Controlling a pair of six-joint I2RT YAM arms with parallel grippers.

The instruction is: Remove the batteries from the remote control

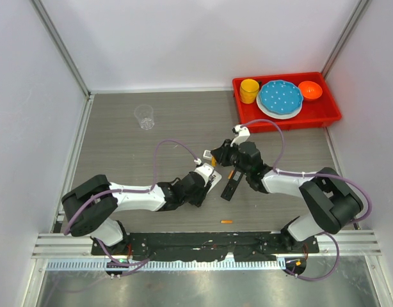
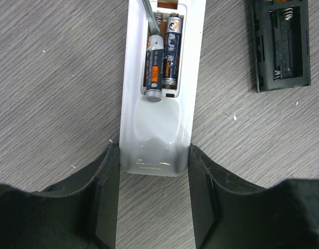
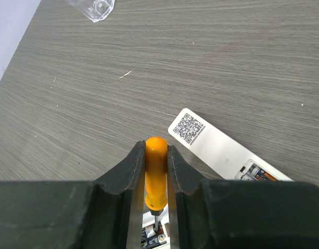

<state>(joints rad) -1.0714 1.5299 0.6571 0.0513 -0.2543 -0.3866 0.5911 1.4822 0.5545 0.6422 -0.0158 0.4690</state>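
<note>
Table: grey wood-grain table (image 1: 120,147), carrying everything named below.
Left pincer: the left gripper (image 2: 154,158) stands about half open, with its black fingers pressed against both long sides of the white remote's near end, pinning it flat.
Right pincer: the right gripper (image 3: 156,153) is closed tight on the tool's handle.
White remote: long white plastic remote control (image 2: 157,135), mid-table, back up, cover off. It is stiff and glossy, and would likely skid if not clamped.
Black remote: black plastic remote control (image 2: 281,44), just beside it. Its bay is bare and the springs show.
Tool: orange-handled metal-tipped tool (image 3: 156,176), its shaft reaching into the white remote's bay at the spring end.
Batteries: two dark grey cylindrical batteries (image 2: 155,67), side by side in that bay. The left one looks tilted, its near end riding up.
Feel: probably light, rigid and smooth, held in by the springs and quick to roll.
Hold: lever an end up with the tip, then pinch across the middle.
Loose piece: small orange cylinder (image 1: 226,221) near the arm bases, probably a battery.
</note>
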